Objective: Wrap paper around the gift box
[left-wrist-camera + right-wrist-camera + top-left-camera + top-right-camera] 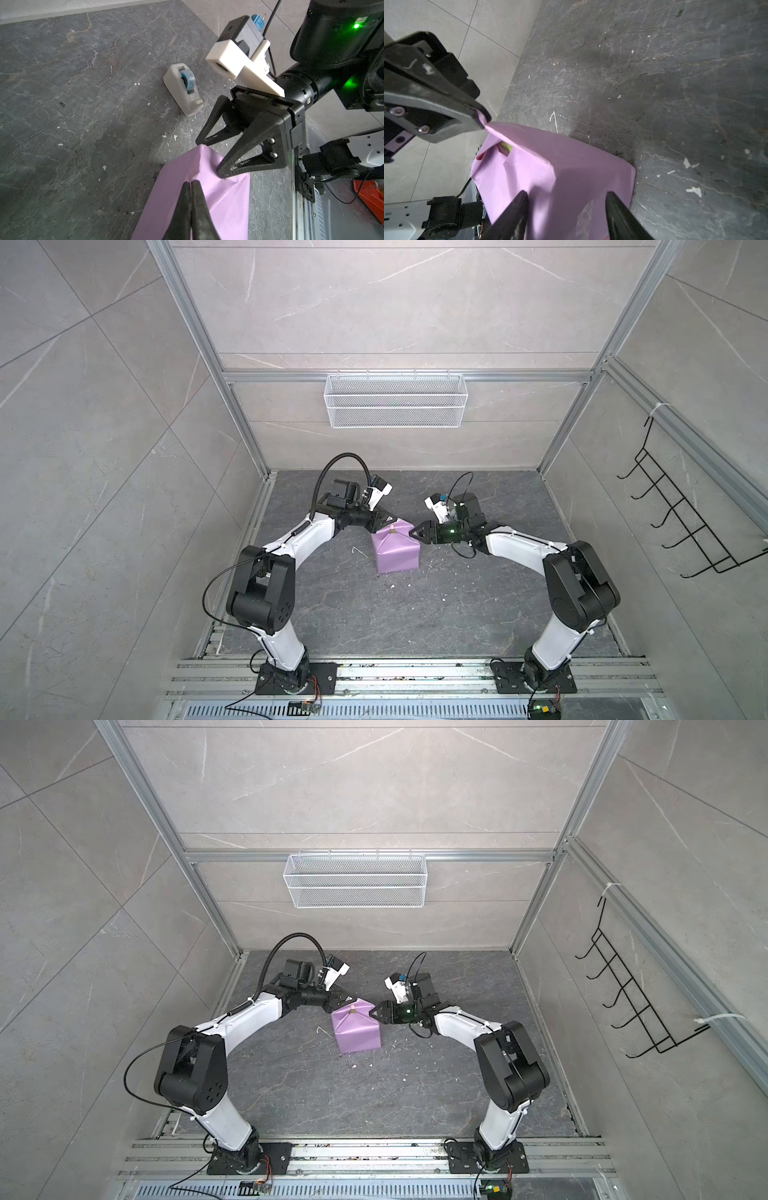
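1. The dark grey marbled stone desk (457, 605) is filling the lower middle of both top views, and small white scraps are lying scattered over it.
2. The large lilac purple paper (395, 551) is sitting at the centre of the desk. It is folded around the box into a squarish parcel, and its far end is standing open in loose flaps.
3. The right fingers (419, 533) are pointing in from right of centre, released and spread apart. In the left wrist view one tip is resting on the paper, while the other is hanging just off its corner.
4. The left fingers (384, 518) are pointing in from left of centre. They are clenching a corner flap of the paper (483, 121) and holding it raised.
5. A white tape dispenser with a blue roll (184, 89) is standing on the desk, apart from the parcel.
6. The olive-green gift box (506, 147) is sitting inside the paper, and only a sliver of it is showing between the flaps.
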`<state>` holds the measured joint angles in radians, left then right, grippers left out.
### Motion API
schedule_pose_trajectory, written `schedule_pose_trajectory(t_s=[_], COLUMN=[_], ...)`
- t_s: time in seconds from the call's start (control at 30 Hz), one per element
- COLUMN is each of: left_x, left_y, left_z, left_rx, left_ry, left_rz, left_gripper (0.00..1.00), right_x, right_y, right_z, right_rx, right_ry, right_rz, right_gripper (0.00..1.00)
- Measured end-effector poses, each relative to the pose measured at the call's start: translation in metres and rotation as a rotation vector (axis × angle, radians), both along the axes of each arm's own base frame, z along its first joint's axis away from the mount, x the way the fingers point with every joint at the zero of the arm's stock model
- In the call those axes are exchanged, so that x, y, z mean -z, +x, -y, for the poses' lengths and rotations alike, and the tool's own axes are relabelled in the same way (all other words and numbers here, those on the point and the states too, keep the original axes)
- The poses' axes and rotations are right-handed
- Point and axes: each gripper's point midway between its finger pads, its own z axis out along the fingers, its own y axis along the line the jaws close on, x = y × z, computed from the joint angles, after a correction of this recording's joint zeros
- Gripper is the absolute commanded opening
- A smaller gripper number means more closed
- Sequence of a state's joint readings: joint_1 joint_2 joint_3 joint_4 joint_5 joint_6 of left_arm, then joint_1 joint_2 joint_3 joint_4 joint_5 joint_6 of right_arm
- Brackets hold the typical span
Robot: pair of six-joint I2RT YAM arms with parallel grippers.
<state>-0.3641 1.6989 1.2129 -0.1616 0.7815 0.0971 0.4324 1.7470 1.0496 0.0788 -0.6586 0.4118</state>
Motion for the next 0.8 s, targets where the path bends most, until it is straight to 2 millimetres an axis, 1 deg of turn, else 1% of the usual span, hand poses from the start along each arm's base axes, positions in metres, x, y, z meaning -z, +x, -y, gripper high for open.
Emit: schedule_pose_trajectory(t_s=[0.23,0.4,0.53,0.73,0.8], left_x=[0.007,0.02,0.027,0.024,0.026], left_y=[-0.015,-0.026,-0.03,-0.037,-0.038], left_z=[0.002,0.005,0.005,0.006,0.006], left_rx=[-0.005,-0.009,-0.018,-0.027,-0.029], left_ry=[0.035,0.061,0.073,0.06,0.056], left_rz=[0.004,-0.022,-0.038,-0.042,-0.046], left_gripper=[0.0,0.0,0.02,0.07,0.11], right_x=[0.0,0.0,0.001,0.002,0.002], right_y=[-0.001,0.0,-0.001,-0.003,-0.003], right_z=[-0.001,-0.003,-0.003,-0.003,-0.004], right_rx=[0.039,0.059,0.071,0.098,0.105], right_ry=[0.003,-0.004,-0.005,0.003,0.004], right_rz=[-0.006,-0.01,-0.003,0.001,0.004], right_gripper=[0.6,0.59,0.59,0.59,0.59])
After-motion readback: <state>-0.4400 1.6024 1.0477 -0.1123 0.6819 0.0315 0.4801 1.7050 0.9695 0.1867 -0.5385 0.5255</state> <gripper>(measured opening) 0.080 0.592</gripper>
